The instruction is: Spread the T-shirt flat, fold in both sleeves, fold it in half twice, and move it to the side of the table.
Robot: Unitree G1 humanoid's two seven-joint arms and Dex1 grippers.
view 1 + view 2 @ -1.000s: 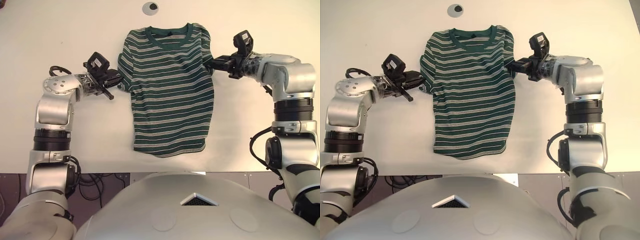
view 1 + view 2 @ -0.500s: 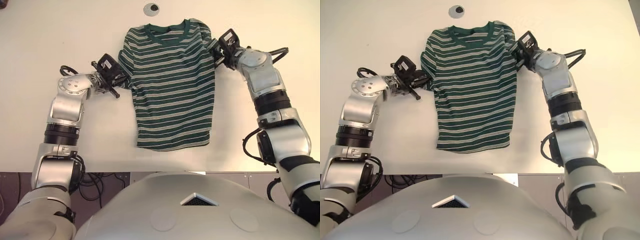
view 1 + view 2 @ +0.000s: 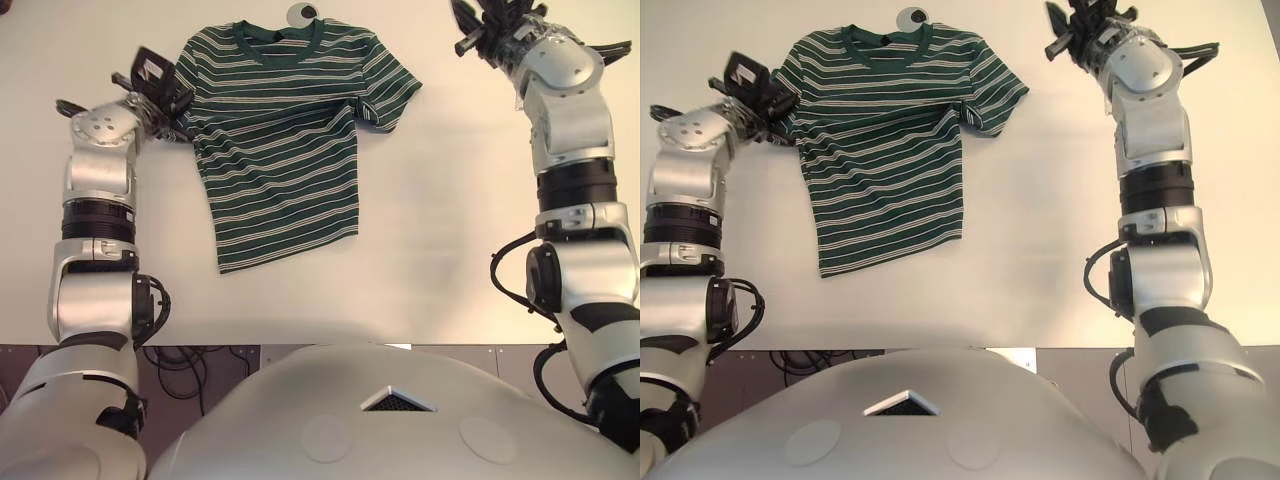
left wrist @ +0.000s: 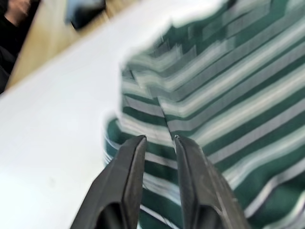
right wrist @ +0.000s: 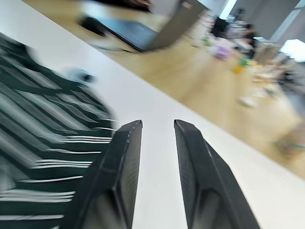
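A green T-shirt with white stripes [image 3: 280,130] lies flat on the white table [image 3: 450,250], collar toward the far edge and hem skewed toward the left. Its right sleeve [image 3: 392,88] is spread out, with a small fold at the armpit. My left gripper [image 3: 168,97] sits at the left sleeve, and the left wrist view has its fingertips [image 4: 160,138] close together on bunched sleeve fabric [image 4: 143,95]. My right gripper [image 3: 468,28] is raised near the far right, clear of the shirt. In the right wrist view that gripper [image 5: 158,123] holds nothing between its fingers.
A round grey marker [image 3: 300,13] sits at the table's far edge, touching the collar. Bare table stretches right of the shirt and in front of it to the near edge [image 3: 400,343]. A laptop [image 5: 143,33] rests on a wooden desk beyond the table.
The shirt has slid left and toward the far edge with my left gripper. My right gripper let go of the right sleeve, which now lies spread, and rose away to the far right.
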